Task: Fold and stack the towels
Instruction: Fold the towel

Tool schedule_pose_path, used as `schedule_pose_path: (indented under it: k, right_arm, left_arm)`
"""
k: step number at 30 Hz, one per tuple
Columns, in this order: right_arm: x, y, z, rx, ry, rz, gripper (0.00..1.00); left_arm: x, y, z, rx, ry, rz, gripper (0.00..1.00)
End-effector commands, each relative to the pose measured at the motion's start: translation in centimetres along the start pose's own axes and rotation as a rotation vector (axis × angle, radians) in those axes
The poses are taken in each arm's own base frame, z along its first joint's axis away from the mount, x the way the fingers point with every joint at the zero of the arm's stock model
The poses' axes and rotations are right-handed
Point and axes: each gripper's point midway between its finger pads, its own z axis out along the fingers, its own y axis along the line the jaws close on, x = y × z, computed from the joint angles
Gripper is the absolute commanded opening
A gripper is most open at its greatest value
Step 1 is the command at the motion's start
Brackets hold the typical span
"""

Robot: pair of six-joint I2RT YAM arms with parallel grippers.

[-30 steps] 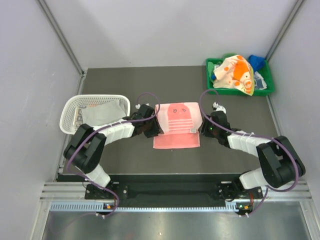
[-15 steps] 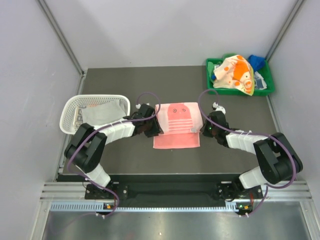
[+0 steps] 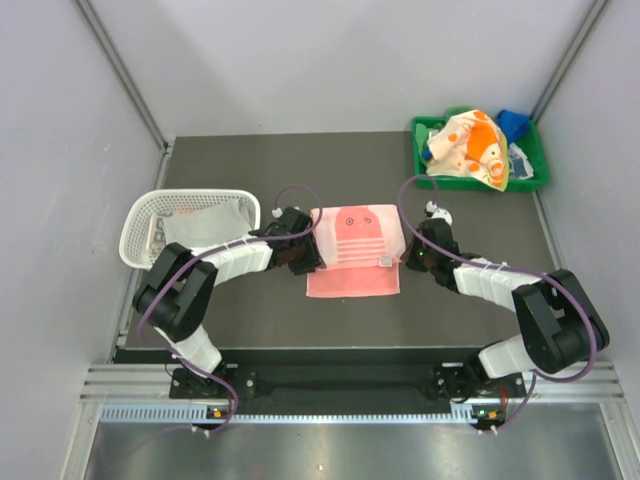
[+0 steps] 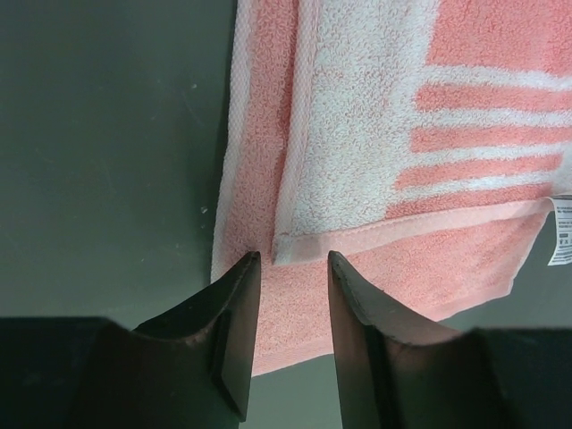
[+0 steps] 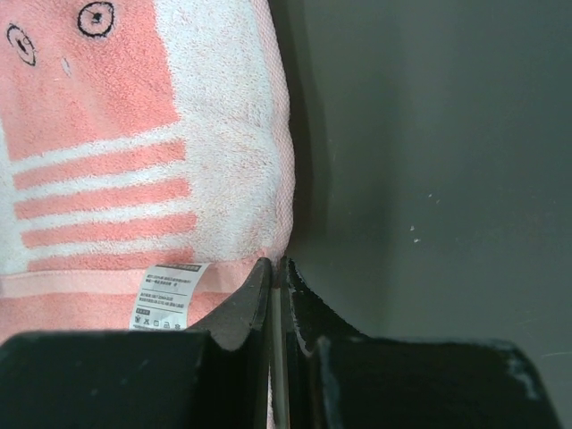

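**Top external view: lopsided pull threatened on the pink towel**

Found the pink rabbit-face towel [image 3: 352, 250] flat at mid-frame on the dark table [image 3: 240, 165], its striped upper layer folded over a plain pink strip toward the bottom of the frame. Flanked on both sides: left gripper [image 4: 291, 261] at the towel's left edge, right gripper [image 5: 276, 265] at its right edge.

In the left wrist view, saw the left jaws spread, straddling the hemmed corner of the upper layer, not clamped. In the right wrist view, saw the right jaws pressed together exactly at the towel's edge, just right of the care label [image 5: 165, 290]. Could not confirm any cloth caught between them.

Judged the main risk a one-sided pull, caused by right tips possibly closed on nothing or on one thin hem, plus an unclamped left side. Likely to drag one corner, skew the fold or slide the whole cloth. Judged a second risk on the left: a closure taking both layers, or only the lower one, undoing the fold.

Noted, waiting elsewhere: an orange-patterned towel [image 3: 475, 145] and a blue towel [image 3: 513, 122] in the green tray [image 3: 420, 150] at upper right, and a grey-white towel [image 3: 200, 225] in the white basket [image 3: 135, 235] at left.
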Motion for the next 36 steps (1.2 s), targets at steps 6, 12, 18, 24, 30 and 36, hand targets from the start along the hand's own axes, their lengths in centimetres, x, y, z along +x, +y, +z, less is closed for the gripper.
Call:
schedule_pose_path:
  k: [6, 12, 18, 24, 30, 36]
  right_arm:
    - [-2.7, 2.4, -0.8, -0.063, -0.072, -0.010, 0.02]
    - [-3.4, 2.7, -1.3, -0.071, -0.081, -0.014, 0.02]
    - [-4.0, 3.1, -1.8, -0.082, -0.092, -0.016, 0.02]
    - [-4.4, 3.5, -2.2, -0.095, -0.099, -0.019, 0.02]
    - [-4.7, 3.7, -2.5, -0.101, -0.106, -0.021, 0.02]
    - [-4.6, 3.8, -2.4, -0.106, -0.102, -0.020, 0.02]
  left_arm:
    - [-1.3, -0.8, 0.2, -0.008, -0.030, 0.029, 0.41]
    - [-1.5, -1.1, 0.3, -0.005, -0.031, 0.034, 0.37]
    - [-1.2, -0.6, 0.6, -0.023, -0.019, 0.034, 0.32]
    - [-1.6, -1.0, 0.5, -0.016, -0.027, 0.037, 0.24]
    - [-2.1, -1.4, 0.2, -0.013, -0.038, 0.045, 0.08]
    - [-2.1, -1.6, 0.2, -0.009, -0.036, 0.051, 0.00]
